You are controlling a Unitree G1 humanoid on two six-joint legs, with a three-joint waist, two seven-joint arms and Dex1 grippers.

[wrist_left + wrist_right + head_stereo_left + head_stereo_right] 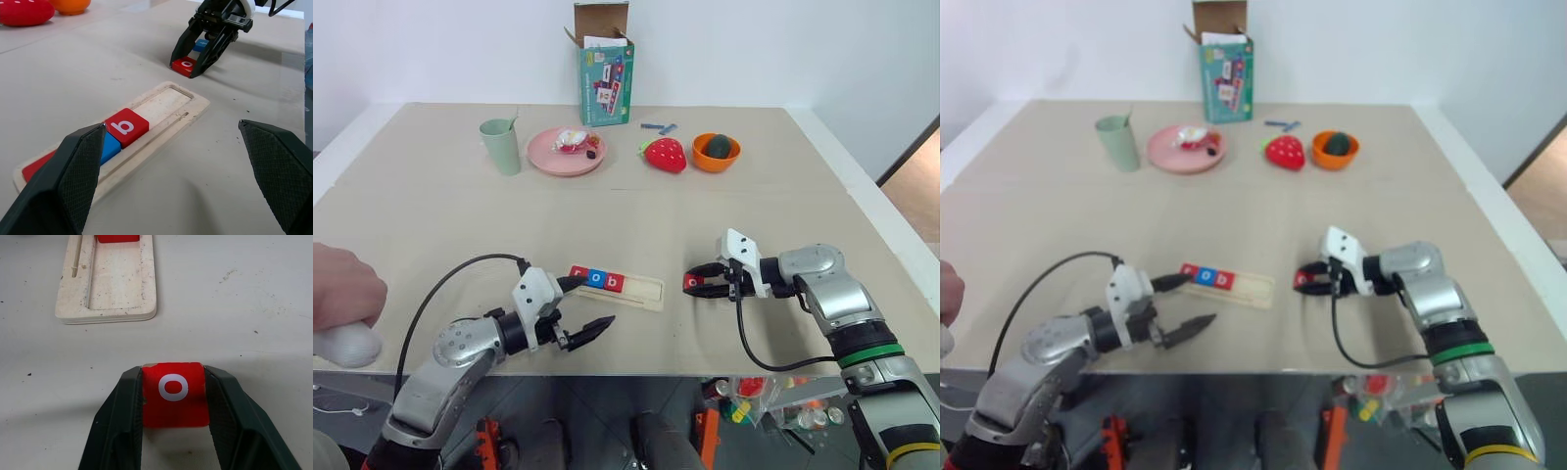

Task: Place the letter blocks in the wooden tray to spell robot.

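Note:
The wooden tray (641, 292) lies near the table's front edge. Its left part holds three letter blocks: a red one (578, 275), a blue one (597, 279) and a red "b" (126, 127); the right part of the recess is bare. Right of the tray, my right gripper (693, 284) is shut on a red "o" block (173, 394) that rests on the table. A blue tile (199, 45) lies just behind it, its letter hidden. My left gripper (585, 306) stands open in front of the tray's left end, holding nothing.
At the back stand a green cup (500, 145), a pink plate (566, 152), a toy strawberry (666, 154), an orange bowl (716, 153), thin blue sticks (658, 127) and an open box (605, 64). A person's hand (342, 294) rests at the left edge.

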